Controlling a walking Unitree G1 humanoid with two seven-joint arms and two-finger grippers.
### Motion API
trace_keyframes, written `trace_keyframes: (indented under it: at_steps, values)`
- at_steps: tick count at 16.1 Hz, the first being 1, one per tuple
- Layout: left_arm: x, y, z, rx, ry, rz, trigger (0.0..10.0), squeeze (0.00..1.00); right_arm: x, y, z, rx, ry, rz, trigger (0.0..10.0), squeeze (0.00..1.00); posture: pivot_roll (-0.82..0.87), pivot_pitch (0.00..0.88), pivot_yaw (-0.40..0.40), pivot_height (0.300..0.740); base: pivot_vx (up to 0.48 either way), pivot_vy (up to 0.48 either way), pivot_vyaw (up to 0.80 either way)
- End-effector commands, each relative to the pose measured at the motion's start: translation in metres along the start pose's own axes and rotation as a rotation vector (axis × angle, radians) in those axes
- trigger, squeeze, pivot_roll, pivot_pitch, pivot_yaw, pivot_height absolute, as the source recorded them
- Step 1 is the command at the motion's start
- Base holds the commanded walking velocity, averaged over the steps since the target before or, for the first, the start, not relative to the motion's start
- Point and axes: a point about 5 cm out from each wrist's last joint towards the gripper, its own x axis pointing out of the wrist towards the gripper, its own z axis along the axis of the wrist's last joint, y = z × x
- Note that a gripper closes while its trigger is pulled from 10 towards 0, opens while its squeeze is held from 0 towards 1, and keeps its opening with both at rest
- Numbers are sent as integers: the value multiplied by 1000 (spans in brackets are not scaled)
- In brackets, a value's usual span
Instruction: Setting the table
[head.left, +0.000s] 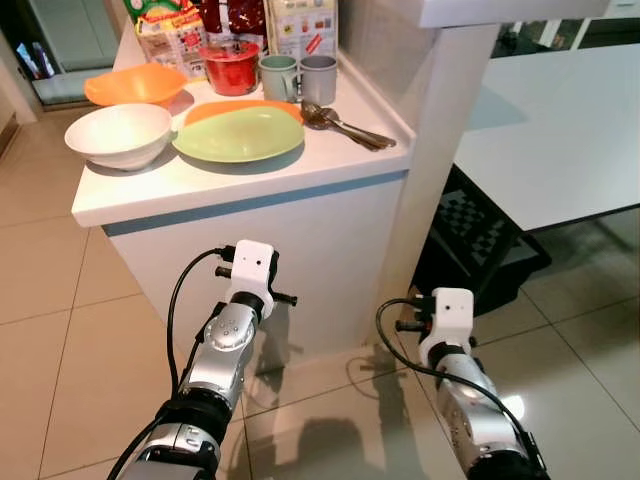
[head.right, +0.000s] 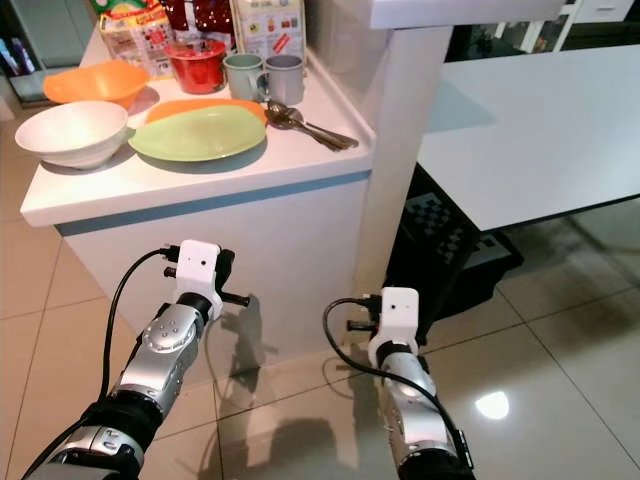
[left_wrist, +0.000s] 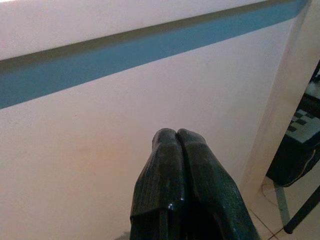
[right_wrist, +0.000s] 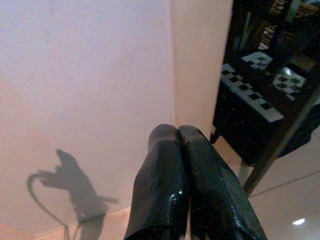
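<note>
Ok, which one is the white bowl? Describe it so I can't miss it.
Look at the white counter ahead of the robot. The white bowl sits at its near left corner, left of the green plate and in front of the orange bowl; it is the only white dish.

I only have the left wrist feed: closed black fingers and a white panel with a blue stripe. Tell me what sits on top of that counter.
Observer: A green plate lies in the middle of the white counter, stacked on an orange plate.
Operator: Name what is beside the plate.
Observer: A white bowl sits to the robot's left of it, with an orange bowl behind that.
Operator: List any cutlery or cups.
Observer: Spoons lie to the right of the plate, and two grey-green mugs stand behind them, next to a red container.
Operator: Report the right gripper.
Observer: The right gripper is shut and held low before the counter's side panel.
</note>
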Motion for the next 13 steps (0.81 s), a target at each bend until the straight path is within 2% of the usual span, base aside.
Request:
trace_keyframes:
  at_steps: [1,7,8,9,11,13]
  values:
    - [2,-1,1,1,4,-5,0,0,0,-1,-1,5,11,-6,10000,0,-52,0,41,740,0,0,0]
    - [1,-5,1,-9,2,-17,0,0,1,-2,0,-3,10,-8,10000,0,-53,0,39,740,0,0,0]
    - [1,-3,1,12,11,5,9294,0,1,-3,0,0,18,-19,10000,0,-52,0,38,740,0,0,0]
    - [1,-2,1,14,6,10,10000,1000,2,-3,0,1,20,-16,10000,0,-53,0,39,740,0,0,0]
    - [1,-2,3,27,-10,2,10000,1000,3,-2,1,-2,24,-16,10000,0,-51,0,38,740,0,0,0]
    - [2,1,2,1,1,29,10000,1000,3,-2,1,-6,26,-19,10000,0,-52,0,37,740,0,0,0]
